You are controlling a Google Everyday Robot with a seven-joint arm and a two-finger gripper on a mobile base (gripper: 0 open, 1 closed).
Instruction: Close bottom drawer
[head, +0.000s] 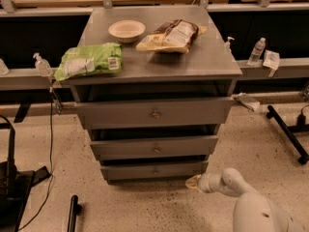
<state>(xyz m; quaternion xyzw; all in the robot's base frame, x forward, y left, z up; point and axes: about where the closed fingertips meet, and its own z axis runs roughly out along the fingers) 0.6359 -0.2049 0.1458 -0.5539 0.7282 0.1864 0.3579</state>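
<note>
The grey metal cabinet (159, 62) stands in the middle of the camera view with three drawers stepping narrower downward. The bottom drawer (154, 170) has the slimmest front and a small round knob in its middle, and a dark gap shows above it. My gripper (192, 182) is low on the floor side, just off the drawer's lower right corner, at the end of the white arm (227, 181) that comes in from the bottom right. It sits slightly apart from the drawer front.
On the cabinet top lie a green bag (89, 60), a white bowl (126, 30) and a brown snack bag (173, 35). A dark stand (12, 178) is at the left, a black leg (289, 134) at the right, and bottles (257, 50) sit on side ledges.
</note>
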